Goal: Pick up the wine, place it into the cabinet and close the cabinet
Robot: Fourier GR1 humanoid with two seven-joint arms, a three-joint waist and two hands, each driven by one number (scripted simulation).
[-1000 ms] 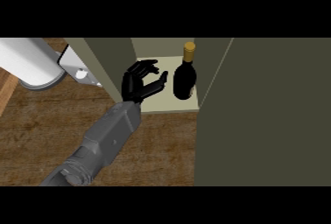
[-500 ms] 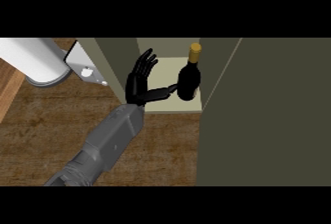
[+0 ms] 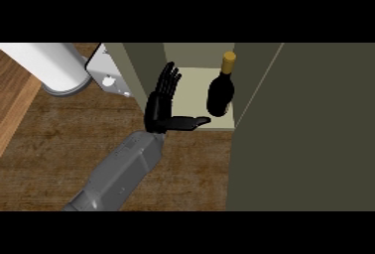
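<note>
The wine bottle [image 3: 220, 94], dark with a yellow cap, stands upright on the pale shelf [image 3: 192, 94] inside the cabinet. My left hand [image 3: 161, 106] is just left of it at the cabinet's front, open, with its fingers straight and pointing into the cabinet. Its thumb [image 3: 192, 121] stretches right towards the bottle's foot, and whether it touches is unclear. The hand holds nothing. The cabinet door [image 3: 307, 129], a big olive panel, stands open on the right. My right hand does not show.
A white cylinder [image 3: 55, 67] stands at the back left on the wooden counter [image 3: 66, 144]. A small white device [image 3: 108, 74] sits beside the cabinet's left wall [image 3: 139, 64].
My left hand straightened its fingers and shifted a little left. The bottle stays upright on the shelf.
</note>
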